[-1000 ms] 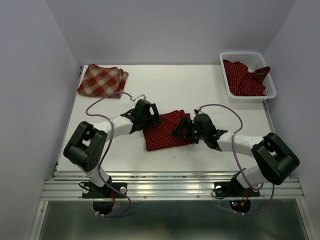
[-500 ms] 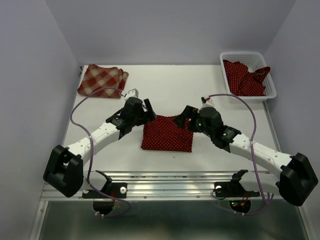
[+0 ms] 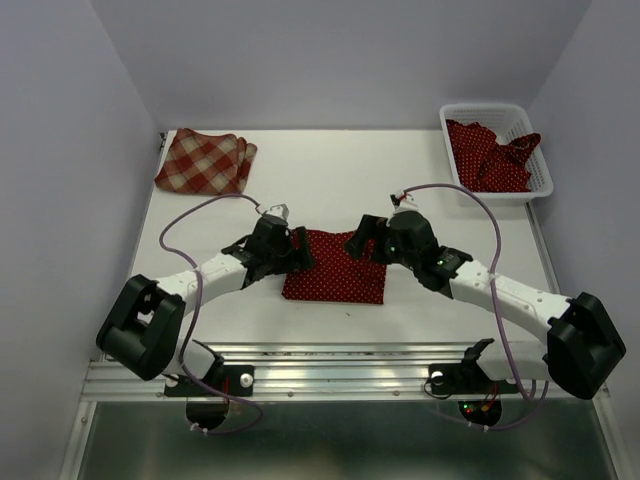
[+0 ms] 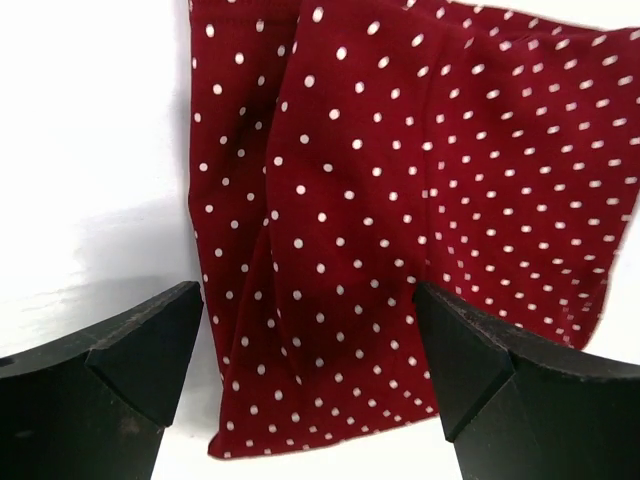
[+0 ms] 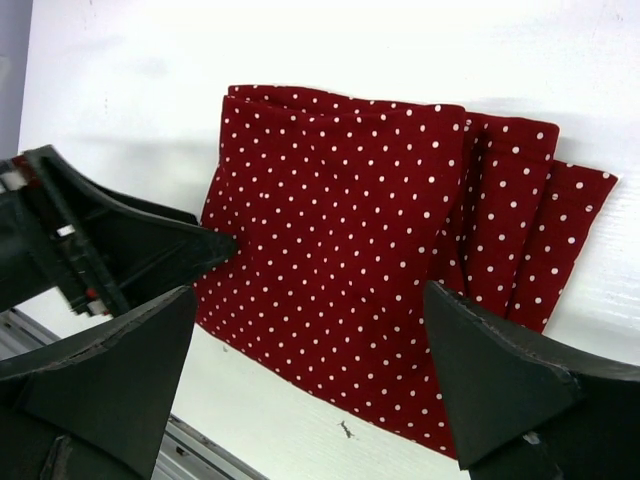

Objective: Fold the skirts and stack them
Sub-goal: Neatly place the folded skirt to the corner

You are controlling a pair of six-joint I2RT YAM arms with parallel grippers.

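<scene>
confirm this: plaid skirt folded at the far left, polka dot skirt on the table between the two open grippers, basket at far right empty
Not empty: the top external view shows a dark red skirt crumpled in the white basket. The rest stands: plaid skirt folded at the far left, polka-dot skirt on the table between the open left gripper and right gripper.

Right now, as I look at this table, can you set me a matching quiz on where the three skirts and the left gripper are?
Things:
1. plaid skirt
2. folded polka-dot skirt
3. crumpled polka-dot skirt
4. left gripper

Places or states:
A. inside the white basket, far right
B. open, at the folded skirt's left edge
C. far left corner of the table
D. flat near the table's middle

Pairs: 1-C, 2-D, 3-A, 4-B
</scene>
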